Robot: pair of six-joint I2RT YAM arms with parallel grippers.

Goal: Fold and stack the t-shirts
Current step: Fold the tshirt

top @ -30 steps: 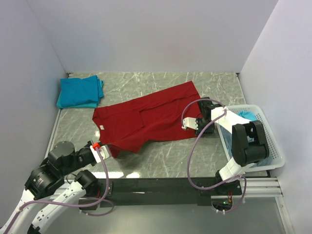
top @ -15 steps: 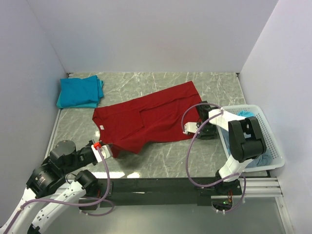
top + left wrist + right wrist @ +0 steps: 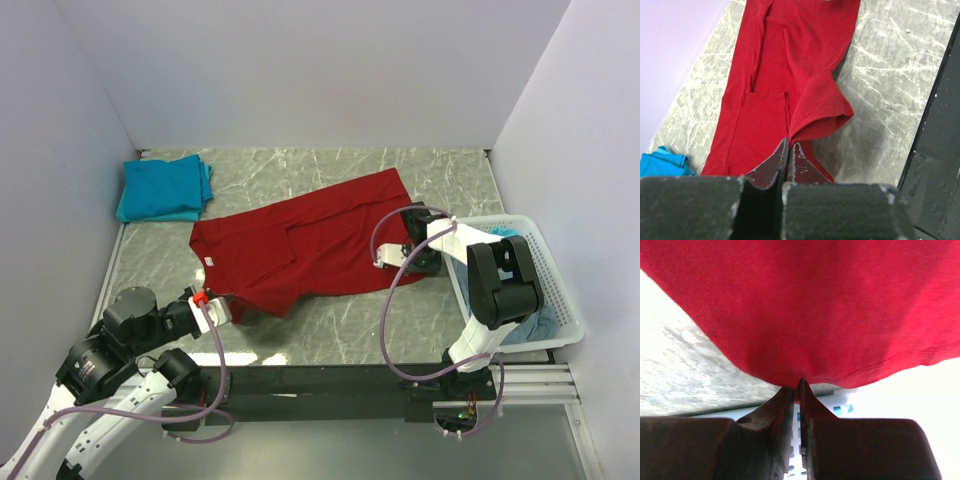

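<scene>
The red shirt (image 3: 300, 245) is spread on the tabletop (image 3: 340, 320) beside the basket (image 3: 566, 308), its near left part lifted, its long axis running away from the basket toward the left claw (image 3: 216, 308), which is pinching the far end while the right claw (image 3: 405, 257) is pinching the hem nearest the basket. The wrist views are showing cloth nipped between closed tips, something the top view is hiding.

- Grey marble-patterned tabletop (image 3: 340, 175), white veining, fills mid-frame.
- Plain pale lavender back wall (image 3: 310, 70) across upper frame; matching left wall (image 3: 50, 180) and right wall (image 3: 585, 150).
- Black metal rail (image 3: 320, 385) along bottom edge.
- Lighting even, shadows soft.
</scene>
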